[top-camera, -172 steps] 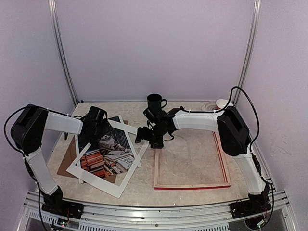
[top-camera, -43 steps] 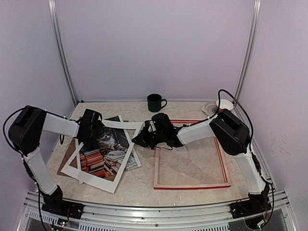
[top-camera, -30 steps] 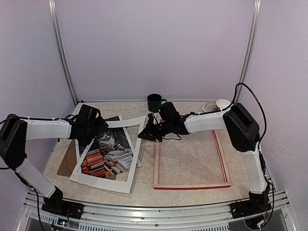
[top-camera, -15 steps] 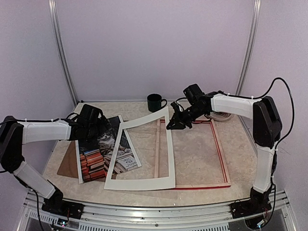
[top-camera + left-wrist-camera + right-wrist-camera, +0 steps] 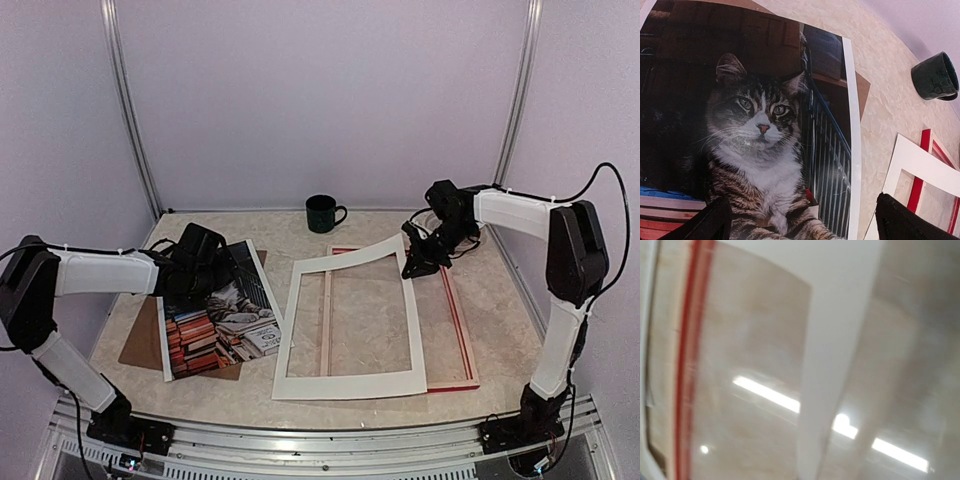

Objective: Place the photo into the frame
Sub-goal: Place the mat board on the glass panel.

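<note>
White mat [image 5: 345, 386] lies across the frame [image 5: 460, 330], overhanging its left rail. Its far-right corner is raised, pinched in the right gripper [image 5: 420, 262], fingers clenched on it. Step in hand looks like seating the mat; pic not in yet. The photo [image 5: 222, 320] sits face-up left of the frame on the brown backing board [image 5: 140, 345]. Left gripper [image 5: 212, 262] hovers over it, fingers [image 5: 710, 222] spread wide, holding nothing. Next, prob.: square mat w/ the frame, let go, fetch photo. Frame holds only the mat. Mug [image 5: 321, 213] stands beyond the frame's far-left corner, contents unclear.

light: bright, even | right wrist: blurred, glare streaks | left wrist: photo [image 5: 755, 135] sharp
</note>
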Controlling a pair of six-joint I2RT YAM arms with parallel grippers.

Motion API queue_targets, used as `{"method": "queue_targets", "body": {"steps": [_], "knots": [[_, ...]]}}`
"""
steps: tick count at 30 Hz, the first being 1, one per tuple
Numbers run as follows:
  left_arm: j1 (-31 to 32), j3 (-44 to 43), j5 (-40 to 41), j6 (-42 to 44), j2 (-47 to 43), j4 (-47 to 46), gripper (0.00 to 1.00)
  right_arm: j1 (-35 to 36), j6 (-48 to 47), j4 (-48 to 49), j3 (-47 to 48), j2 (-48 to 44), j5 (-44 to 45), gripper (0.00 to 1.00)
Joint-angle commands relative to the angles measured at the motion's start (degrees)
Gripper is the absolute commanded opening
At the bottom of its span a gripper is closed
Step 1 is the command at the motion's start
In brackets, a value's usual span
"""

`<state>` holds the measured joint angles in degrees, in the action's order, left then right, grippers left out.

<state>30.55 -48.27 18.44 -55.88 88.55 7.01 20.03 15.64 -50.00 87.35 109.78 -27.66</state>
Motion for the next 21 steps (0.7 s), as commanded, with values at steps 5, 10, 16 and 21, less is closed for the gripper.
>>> {"method": "queue_targets", "body": {"steps": [5,10,16,21], "knots": [[2.1,-1.5,0.8,0.6,1.2,-0.9,0.99,-4.9,-6.8,-4.4,-0.2,-0.6,7.7,0.06],[2.6,-1.7,0.9,0.6,1.7,-1.0,0.99,-5.8,-7.3,-5.4,1.5,1.1,11.6,0.06],[3.1,-1.8,1.1,0.6,2.0,-0.9,0.99,-7.2,-8.6,-6.5,3.3,2.2,16.4,0.07],[3.6,-2.0,1.3,0.4,2.3,-0.8,0.99,-8.8,-9.6,-6.1,3.2,2.4,18.9,0.07]]}}
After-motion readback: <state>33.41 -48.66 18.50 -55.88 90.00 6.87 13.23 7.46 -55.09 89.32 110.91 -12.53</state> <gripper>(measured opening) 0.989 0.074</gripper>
